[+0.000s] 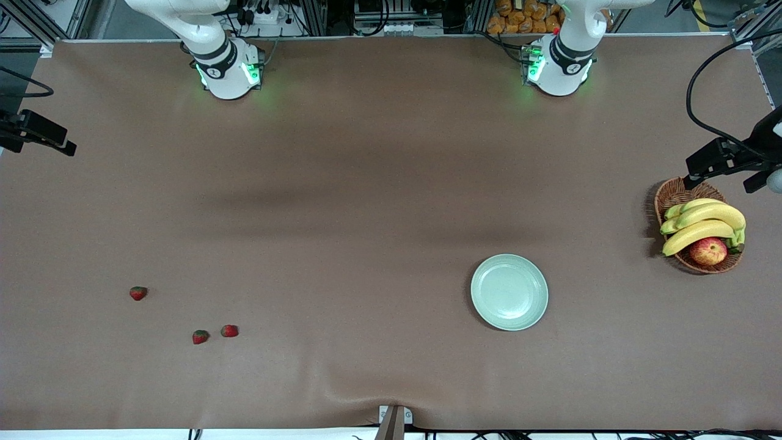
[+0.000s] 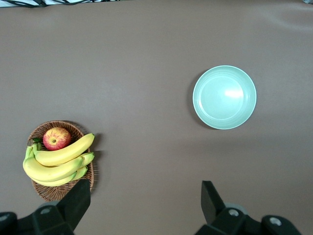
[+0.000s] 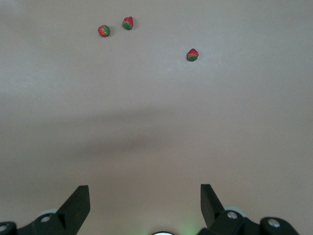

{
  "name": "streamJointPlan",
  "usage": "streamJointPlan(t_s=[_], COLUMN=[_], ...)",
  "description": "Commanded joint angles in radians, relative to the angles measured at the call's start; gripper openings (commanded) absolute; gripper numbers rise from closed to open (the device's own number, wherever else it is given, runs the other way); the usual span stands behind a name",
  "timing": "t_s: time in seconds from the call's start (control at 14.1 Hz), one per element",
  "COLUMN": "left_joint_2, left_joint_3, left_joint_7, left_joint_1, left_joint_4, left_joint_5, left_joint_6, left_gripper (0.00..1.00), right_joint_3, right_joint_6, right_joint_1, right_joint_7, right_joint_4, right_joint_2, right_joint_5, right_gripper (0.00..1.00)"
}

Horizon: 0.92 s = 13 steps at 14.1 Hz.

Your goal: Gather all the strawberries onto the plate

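Three strawberries [image 1: 138,293] [image 1: 200,337] [image 1: 230,331] lie toward the right arm's end of the table, well apart from the mint-green plate [image 1: 509,292]. Left gripper [image 2: 145,205] and right gripper [image 3: 145,205] both hang spread wide, holding nothing, over bare table.

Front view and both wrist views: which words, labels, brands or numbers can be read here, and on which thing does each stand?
None can be read. The pale mint-green round plate, the brown wicker basket and the small red strawberries carry no text. Each white arm base bears a small dark mark, too small to read.
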Motion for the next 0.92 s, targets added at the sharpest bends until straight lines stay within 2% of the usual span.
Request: streamJointPlan(t_s=[0.0, 0.85], left_joint_2=[-0.004, 0.003], left_joint_3=[0.002, 0.004], left_joint_7=[-0.005, -0.015], left_joint_1=[-0.006, -0.004], left_joint_4=[0.001, 0.003], left_joint_5=[-0.008, -0.025], left_joint_6=[-0.013, -0.041], left_gripper=[1.00, 1.00], right_joint_3=[0.000, 0.000], right_joint_6=[0.006, 0.008], right_joint_1=[-0.001, 0.002], right_joint_7=[-0.012, -0.012], right_joint_4=[-0.022, -0.022], right_joint_2=[-0.018, -0.004], right_joint_5=[-0.014, -0.014], right_gripper=[1.00, 1.00])
